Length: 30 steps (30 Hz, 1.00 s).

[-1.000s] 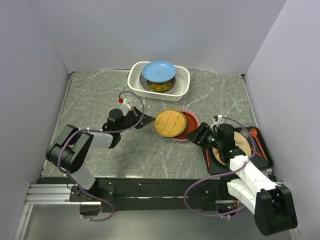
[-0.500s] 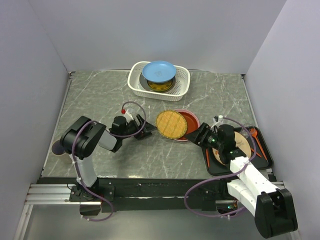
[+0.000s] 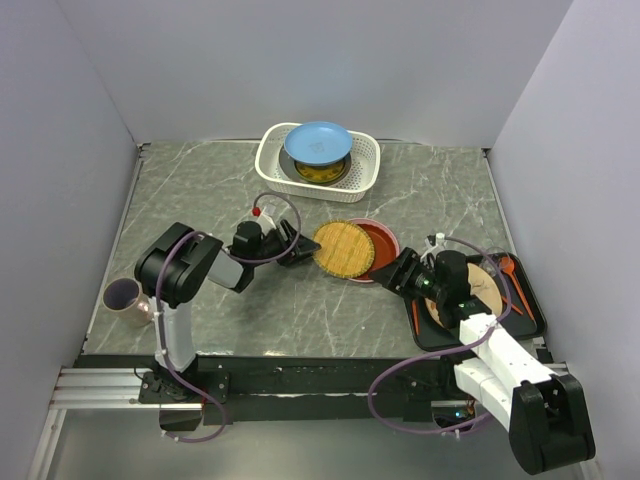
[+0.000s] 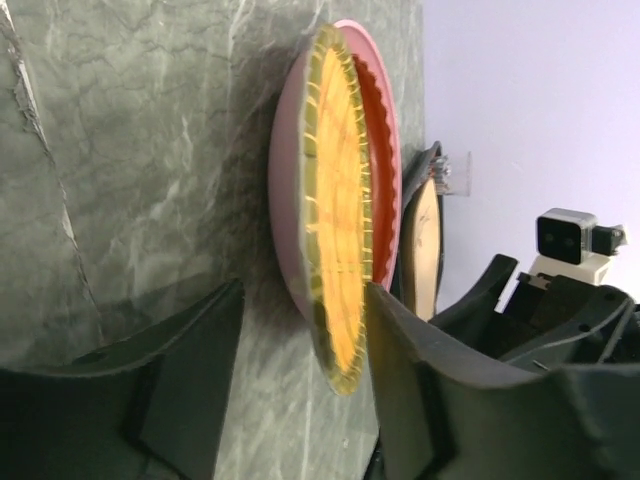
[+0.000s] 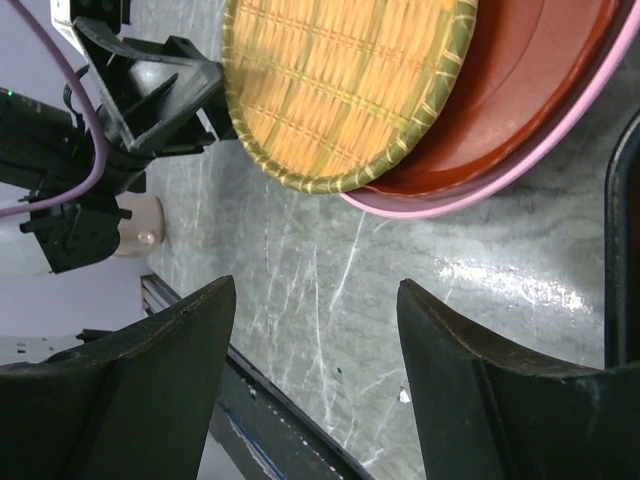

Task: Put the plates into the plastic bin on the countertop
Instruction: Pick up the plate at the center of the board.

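Straw-woven round plate (image 3: 341,248) lies mid-countertop, propped at a tilt on a red plate with a pink rim (image 3: 382,243), so its left edge overhangs and stands clear of the dark grey marble-veined countertop (image 3: 200,200). That raised lip looks like the reason the left gripper (image 3: 299,247) comes in low and side-on. The wrist view shows its jaws parted, one above and one below the straw rim, with a gap on at least one side, so no grip yet. Right gripper (image 3: 399,270) hovers at the red plate's near-right edge, jaws spread wide with nothing between them, perhaps placed to steady the stack or take the red plate next. White perforated plastic bin (image 3: 368,166) sits at the far edge, well apart from both claws. It holds a stack topped by a blue plate (image 3: 317,142) lying slightly askew. Black flat tray (image 3: 535,318) on the right carries a brown plate (image 3: 487,290), unmoved. Small mug (image 3: 122,295) stands by the left arm's base. Judgement: pickup stage for the straw plate; a thin rim could slip as the jaws close.
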Tool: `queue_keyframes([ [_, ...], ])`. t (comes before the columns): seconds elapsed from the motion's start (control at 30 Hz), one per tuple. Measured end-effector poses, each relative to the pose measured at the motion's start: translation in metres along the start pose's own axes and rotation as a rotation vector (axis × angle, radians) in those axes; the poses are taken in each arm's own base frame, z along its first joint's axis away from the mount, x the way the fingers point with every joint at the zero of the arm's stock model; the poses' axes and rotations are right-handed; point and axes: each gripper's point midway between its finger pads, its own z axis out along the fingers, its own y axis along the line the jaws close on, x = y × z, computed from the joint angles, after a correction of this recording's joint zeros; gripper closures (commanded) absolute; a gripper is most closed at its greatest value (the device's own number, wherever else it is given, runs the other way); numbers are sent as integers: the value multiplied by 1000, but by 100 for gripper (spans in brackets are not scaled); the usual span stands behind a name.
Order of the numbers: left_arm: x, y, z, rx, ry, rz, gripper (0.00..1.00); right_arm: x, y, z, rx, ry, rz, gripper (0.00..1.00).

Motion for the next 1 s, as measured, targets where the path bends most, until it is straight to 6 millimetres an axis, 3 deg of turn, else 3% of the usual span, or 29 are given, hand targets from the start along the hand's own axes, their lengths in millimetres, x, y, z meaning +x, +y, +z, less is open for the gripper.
queue_keyframes([
  [0.1,3,6,6,-9,13,-4,65,2,-2,0,4,3,5,27],
  [0.13,5,7,9,-12,18,-5,79,2,-2,0,4,3,4,27],
  [0.23,7,6,16,-9,27,-4,99,3,-3,0,6,5,6,27],
  [0.73,10,4,11,-17,13,0,99,2,-3,4,-3,8,11,27],
  [1.0,4,-12,2,3,-11,16,99,2,-3,4,-7,5,9,27],
])
